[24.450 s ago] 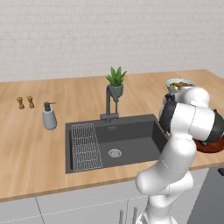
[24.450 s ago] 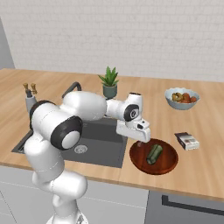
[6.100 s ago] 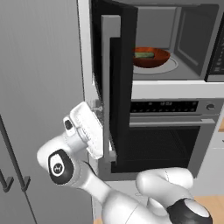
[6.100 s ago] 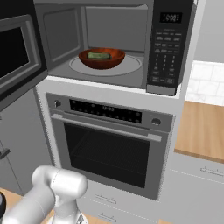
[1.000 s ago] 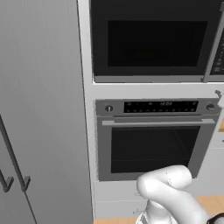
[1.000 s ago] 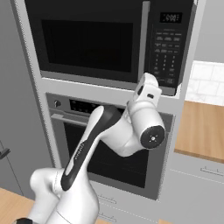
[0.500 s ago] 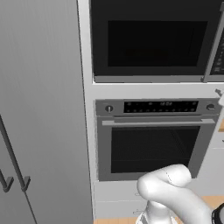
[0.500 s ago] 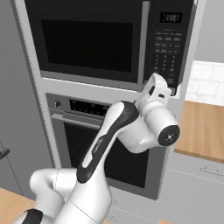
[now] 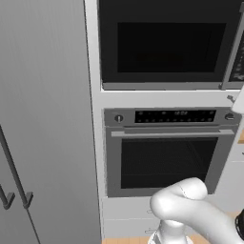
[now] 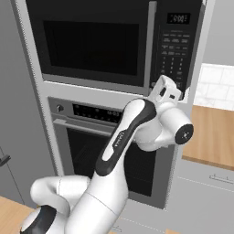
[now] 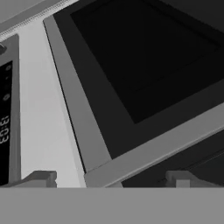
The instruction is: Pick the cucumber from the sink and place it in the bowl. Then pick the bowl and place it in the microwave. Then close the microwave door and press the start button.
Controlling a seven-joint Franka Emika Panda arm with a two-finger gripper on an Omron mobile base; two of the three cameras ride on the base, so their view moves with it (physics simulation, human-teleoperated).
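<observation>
1. Facing the appliance column, we see the microwave [image 10: 114, 43] with its microwave door [image 9: 169, 45] flush against the frame, so we judge the closing step done.
2. We cannot see through the dark glass, so the bowl and the cucumber are hidden from us; from the closed door we judge that they sit inside, but we cannot confirm it.
3. We hold the gripper [image 10: 167, 90] raised just below the button panel [image 10: 176, 45] on the microwave's right side, at about the level of the door's lower right corner.
4. Our claw is spread wide with nothing between its fingers; in the hand view the two fingertips [image 11: 41, 178] stand far apart at the bottom, over the door's lower corner and the pale trim beside it.
5. We cannot tell whether a fingertip touches the panel; in the right base view the gripper looks just short of the lowest buttons.
6. What is left, as we judge it, is only the press on the start button, which is too small for us to pick out among the keys.
7. Below us the oven [image 9: 167, 152] with its bar handle [image 9: 169, 134] stays out of this job.
</observation>
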